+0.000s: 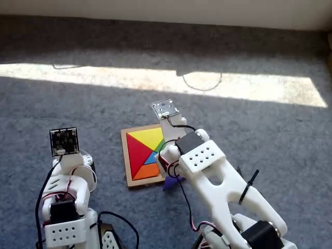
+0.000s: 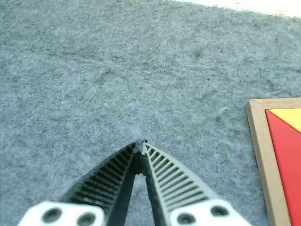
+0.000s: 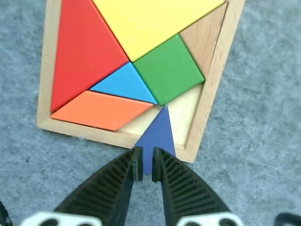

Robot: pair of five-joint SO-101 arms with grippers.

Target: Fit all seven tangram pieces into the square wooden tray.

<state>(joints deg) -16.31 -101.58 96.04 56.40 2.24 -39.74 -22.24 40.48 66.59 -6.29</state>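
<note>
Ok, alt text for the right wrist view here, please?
The right pincer grips a dark blue triangle whose tip crosses the rim of the square wooden tray toward a bare gap. Inside lie a red triangle, yellow triangle, green square, light blue triangle and orange parallelogram.

- Grey carpet [image 1: 78,119]: sunlit band across its far part.
- Square wooden tray [image 1: 126,158]: flat on carpet, near centre.
- Thin wire loop [image 1: 201,90]: within sunlit band.

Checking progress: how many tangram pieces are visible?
7: red, yellow, green, light blue, orange and a tan one lie in the tray; the dark blue triangle straddles its rim, in the right gripper.
</note>
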